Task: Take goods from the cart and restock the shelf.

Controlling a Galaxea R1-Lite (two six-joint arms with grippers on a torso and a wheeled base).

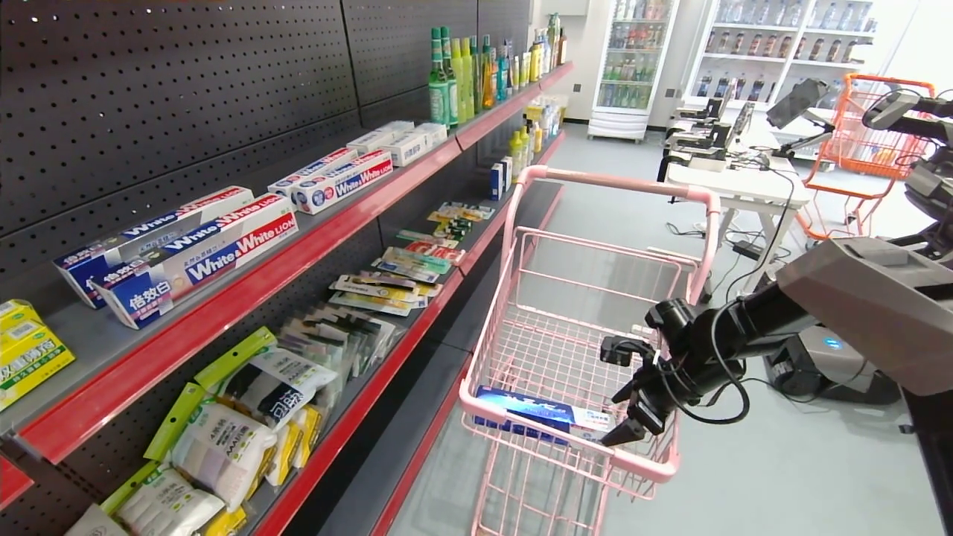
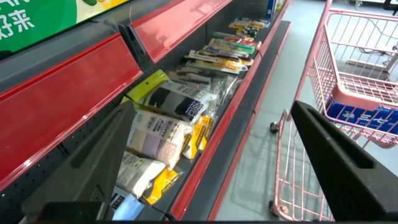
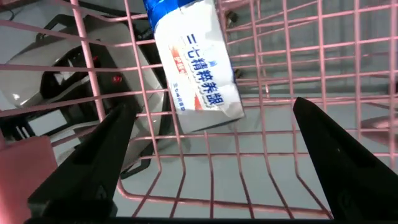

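The shelf [image 1: 246, 298] stands at about ten o'clock from the robot. On its upper board lie long toothpaste boxes [image 1: 197, 253], and on the board below lie soft bags [image 1: 223, 439]. The left gripper [image 2: 211, 109] is held level at about the upper board's height, with its two fingers wide apart and nothing between them. The pink cart [image 1: 618, 182] stands at about twelve o'clock, close to the shelf. One blue and white box [image 1: 536, 413] lies flat on the basket floor at its near end. The right gripper [image 1: 622, 417] is inside the basket, at three o'clock from the box, fingers spread and gripping nothing. The box [image 3: 199, 68] lies just beyond its fingertips.
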